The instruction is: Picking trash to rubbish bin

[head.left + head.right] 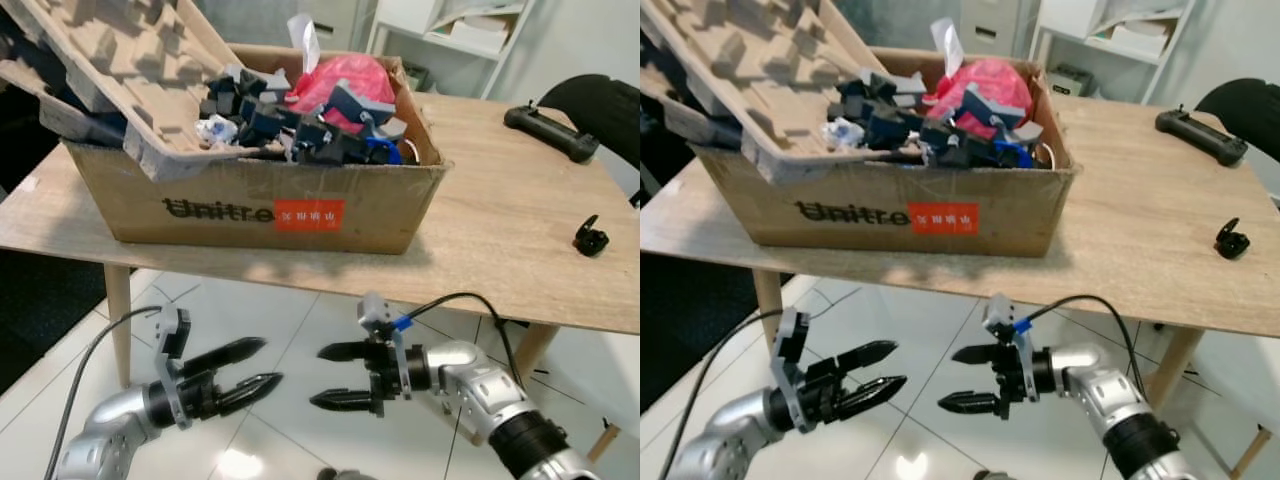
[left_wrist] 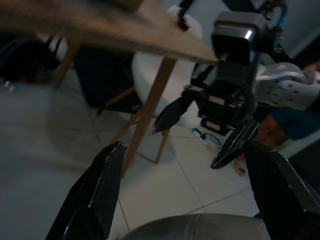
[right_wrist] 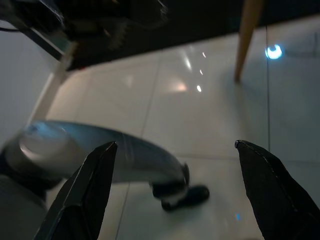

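A cardboard box [image 1: 255,205] printed "Unitree" stands on the wooden table [image 1: 510,240], heaped with trash: a moulded pulp tray [image 1: 120,70], black and blue plastic parts [image 1: 300,125] and a red bag [image 1: 345,78]. Both arms hang low in front of the table, over the tiled floor. My left gripper [image 1: 252,367] is open with nothing between its fingers. My right gripper [image 1: 335,377] faces it, also open and holding nothing. In the left wrist view the right gripper [image 2: 220,132] appears to the right of the table leg.
A black controller [image 1: 550,130] lies at the table's far right, and a small black earbud case [image 1: 591,237] sits nearer the right edge. White shelving [image 1: 450,30] stands behind. A dark chair [image 1: 600,110] is at the right. White floor tiles [image 1: 270,310] lie beneath the table.
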Motion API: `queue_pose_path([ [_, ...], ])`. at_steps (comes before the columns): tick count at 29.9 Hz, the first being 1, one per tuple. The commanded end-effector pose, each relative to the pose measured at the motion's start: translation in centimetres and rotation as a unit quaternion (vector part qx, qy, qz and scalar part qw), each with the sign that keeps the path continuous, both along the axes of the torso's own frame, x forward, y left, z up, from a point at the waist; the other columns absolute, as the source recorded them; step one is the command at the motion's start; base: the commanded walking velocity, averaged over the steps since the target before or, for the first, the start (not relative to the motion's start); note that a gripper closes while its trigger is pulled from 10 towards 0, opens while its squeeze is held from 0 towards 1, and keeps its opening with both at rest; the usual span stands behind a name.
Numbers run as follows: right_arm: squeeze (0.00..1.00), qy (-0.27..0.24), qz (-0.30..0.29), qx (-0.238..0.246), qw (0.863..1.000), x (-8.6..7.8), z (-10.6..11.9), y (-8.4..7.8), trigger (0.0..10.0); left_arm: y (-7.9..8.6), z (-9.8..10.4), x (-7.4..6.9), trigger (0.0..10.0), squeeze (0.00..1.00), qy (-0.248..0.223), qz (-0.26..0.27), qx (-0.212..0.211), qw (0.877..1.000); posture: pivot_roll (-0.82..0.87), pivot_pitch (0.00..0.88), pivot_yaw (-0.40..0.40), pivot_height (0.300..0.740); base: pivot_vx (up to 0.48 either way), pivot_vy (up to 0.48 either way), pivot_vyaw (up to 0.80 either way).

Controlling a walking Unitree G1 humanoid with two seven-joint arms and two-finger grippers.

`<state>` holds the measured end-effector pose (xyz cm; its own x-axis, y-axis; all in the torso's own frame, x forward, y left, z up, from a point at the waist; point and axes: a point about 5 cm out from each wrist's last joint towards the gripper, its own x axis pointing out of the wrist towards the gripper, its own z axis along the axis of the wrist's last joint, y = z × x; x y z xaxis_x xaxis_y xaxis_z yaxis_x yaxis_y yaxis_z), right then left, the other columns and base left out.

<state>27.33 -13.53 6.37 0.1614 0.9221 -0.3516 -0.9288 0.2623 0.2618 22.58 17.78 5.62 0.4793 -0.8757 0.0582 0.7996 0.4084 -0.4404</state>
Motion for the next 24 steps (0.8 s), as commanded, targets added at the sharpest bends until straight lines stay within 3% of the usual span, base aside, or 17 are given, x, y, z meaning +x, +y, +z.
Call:
queue_pose_path([
  [1, 0.00, -0.004, -0.013, -0.024, 1.000, 0.0, -0.9, -0.3, 10.0, 0.2, -1.0, -0.2, 10.0, 0.00, 0.013, 0.020, 0.009, 1.000, 0.11, 0.105, -0.063, 0.740, 0.000, 0.000, 0.00],
  [3, 0.00, -0.009, -0.032, -0.043, 0.999, 0.1, -1.6, -0.8, 10.0, 0.5, -1.9, -0.3, 10.0, 0.00, 0.026, 0.038, 0.018, 0.999, 0.11, 0.105, -0.063, 0.740, 0.000, 0.000, 0.00],
  [5, 0.00, 0.026, -0.125, -0.084, 0.988, 0.2, -4.0, -2.4, 10.0, 1.6, -4.0, 0.0, 10.0, 0.00, 0.068, 0.120, 0.051, 0.989, 0.12, 0.099, -0.068, 0.740, 0.000, 0.000, 0.00],
  [7, 0.00, 0.036, -0.148, -0.096, 0.984, 0.2, -4.7, -2.8, 10.0, 1.9, -4.5, 0.0, 10.0, 0.00, 0.079, 0.141, 0.061, 0.985, 0.12, 0.099, -0.068, 0.740, 0.000, 0.000, 0.00],
  [9, 0.00, 0.058, -0.250, -0.129, 0.958, -0.4, -6.6, -4.6, 10.0, 2.1, -6.2, -0.4, 10.0, 0.00, 0.116, 0.178, 0.086, 0.973, 0.12, 0.094, -0.071, 0.740, 0.000, 0.000, 0.00],
  [11, 0.00, 0.062, -0.285, -0.143, 0.946, -0.6, -7.2, -5.2, 10.0, 2.2, -6.8, -0.5, 10.0, 0.00, 0.126, 0.196, 0.097, 0.968, 0.12, 0.094, -0.071, 0.740, 0.000, 0.000, 0.00],
  [12, 0.00, 0.078, -0.348, -0.143, 0.923, -1.1, -7.9, -6.3, 10.0, 2.6, -7.9, -0.7, 10.0, 0.00, 0.152, 0.238, 0.125, 0.951, 0.12, 0.089, -0.069, 0.740, 0.000, 0.000, 0.00],
  [14, 0.00, 0.089, -0.401, -0.154, 0.899, -1.7, -8.7, -7.3, 10.0, 2.7, -8.7, -1.2, 10.0, 0.00, 0.173, 0.257, 0.143, 0.940, 0.12, 0.089, -0.069, 0.740, 0.000, 0.000, 0.00],
  [15, 0.00, 0.089, -0.401, -0.154, 0.899, -1.7, -8.7, -7.3, 10.0, 2.7, -8.7, -1.2, 10.0, 0.00, 0.173, 0.257, 0.143, 0.940, 0.12, 0.089, -0.069, 0.740, 0.000, 0.000, 0.00],
  [18, 0.00, 0.106, -0.477, -0.148, 0.860, -2.5, -9.4, -8.5, 10.0, 2.8, -9.8, -2.0, 10.0, 0.00, 0.198, 0.279, 0.164, 0.925, 0.12, 0.086, -0.067, 0.740, 0.000, 0.000, 0.00],
  [19, 0.00, 0.106, -0.477, -0.148, 0.860, -2.5, -9.4, -8.5, 10.0, 2.8, -9.8, -2.0, 10.0, 0.00, 0.198, 0.279, 0.164, 0.925, 0.12, 0.086, -0.067, 0.740, 0.000, 0.000, 0.00],
  [23, 0.00, 0.135, -0.579, -0.142, 0.791, -3.7, -10.3, -10.1, 10.0, 3.4, -11.4, -3.1, 10.0, 0.00, 0.250, 0.328, 0.207, 0.887, 0.13, 0.090, -0.061, 0.740, 0.000, 0.000, 0.00],
  [24, 0.00, 0.139, -0.594, -0.144, 0.779, -4.0, -10.5, -10.3, 10.0, 3.5, -11.7, -3.3, 10.0, 0.00, 0.261, 0.338, 0.214, 0.878, 0.13, 0.090, -0.061, 0.740, 0.000, 0.000, 0.00],
])
